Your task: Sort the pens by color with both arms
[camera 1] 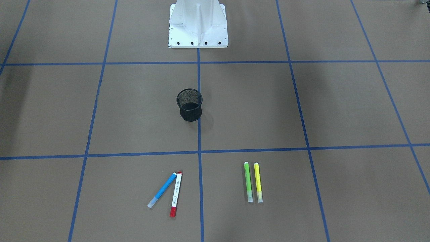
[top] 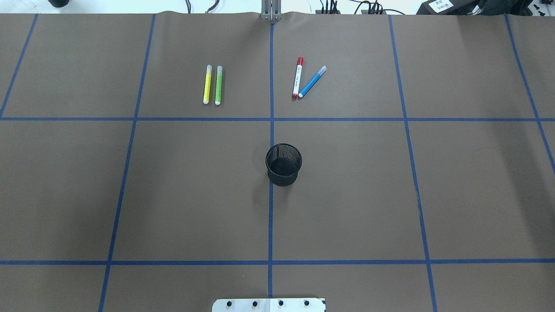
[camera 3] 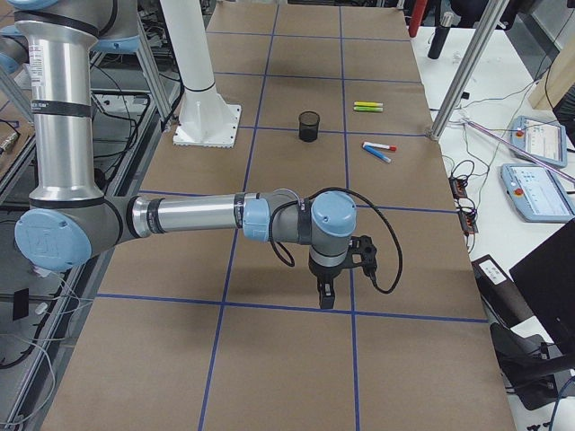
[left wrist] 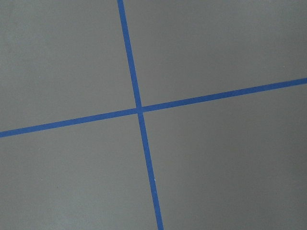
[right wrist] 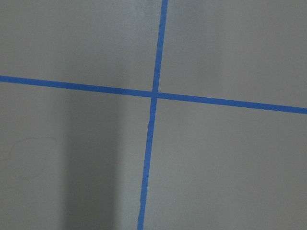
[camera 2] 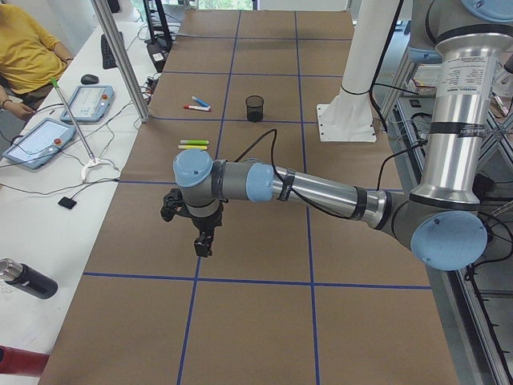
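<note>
Left gripper: points down above the brown table, toward its left end; its jaw state cannot be told.
Right gripper: points down toward the table's right end; jaw state cannot be told.
Far left: yellow pen and green pen, parallel, just beside each other.
Far right: red-ended white pen and blue pen, near ends close, far ends apart.
Centre: black mesh cup, upright.

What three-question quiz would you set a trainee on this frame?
1. True or false: the black mesh cup holds a pen.
2. Which pen lies parallel beside the slim green marker pen? A. slim yellow marker pen B. blue pen C. red-ended pen
3. How many pens lie on the brown paper-covered table?
Key: 1 false; 2 A; 3 four.
</note>
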Robot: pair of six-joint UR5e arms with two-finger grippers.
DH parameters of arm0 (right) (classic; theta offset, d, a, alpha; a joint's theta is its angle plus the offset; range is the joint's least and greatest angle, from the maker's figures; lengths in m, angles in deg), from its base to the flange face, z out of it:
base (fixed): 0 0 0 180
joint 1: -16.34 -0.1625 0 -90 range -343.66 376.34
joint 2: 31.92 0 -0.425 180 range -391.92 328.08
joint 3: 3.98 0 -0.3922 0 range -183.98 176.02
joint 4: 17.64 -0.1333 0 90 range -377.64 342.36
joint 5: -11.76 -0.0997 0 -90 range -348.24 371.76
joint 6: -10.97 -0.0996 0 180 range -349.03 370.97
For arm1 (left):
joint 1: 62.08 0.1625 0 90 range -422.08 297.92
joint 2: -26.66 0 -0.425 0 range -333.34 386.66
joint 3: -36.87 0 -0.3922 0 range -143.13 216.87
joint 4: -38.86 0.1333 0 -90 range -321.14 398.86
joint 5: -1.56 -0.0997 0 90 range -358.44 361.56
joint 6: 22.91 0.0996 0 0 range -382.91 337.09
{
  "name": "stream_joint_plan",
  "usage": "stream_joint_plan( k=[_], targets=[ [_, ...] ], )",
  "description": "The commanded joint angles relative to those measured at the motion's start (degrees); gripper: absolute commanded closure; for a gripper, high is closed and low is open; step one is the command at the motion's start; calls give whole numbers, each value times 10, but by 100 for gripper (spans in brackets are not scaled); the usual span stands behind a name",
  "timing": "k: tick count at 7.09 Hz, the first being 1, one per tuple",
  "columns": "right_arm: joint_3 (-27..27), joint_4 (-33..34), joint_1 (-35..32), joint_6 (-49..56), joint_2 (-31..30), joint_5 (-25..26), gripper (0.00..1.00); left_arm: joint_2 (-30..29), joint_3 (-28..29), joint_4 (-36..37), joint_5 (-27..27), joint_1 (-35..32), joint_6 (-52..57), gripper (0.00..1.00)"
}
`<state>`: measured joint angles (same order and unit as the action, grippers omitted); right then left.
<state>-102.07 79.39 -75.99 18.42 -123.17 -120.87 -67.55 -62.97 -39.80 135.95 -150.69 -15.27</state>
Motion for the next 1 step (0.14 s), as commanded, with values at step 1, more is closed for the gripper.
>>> stream_joint_plan(
  k=[1],
  targets=[
    [0,0,0,0,0,0,0,0,-8,0,0,0,0,1]
  ],
)
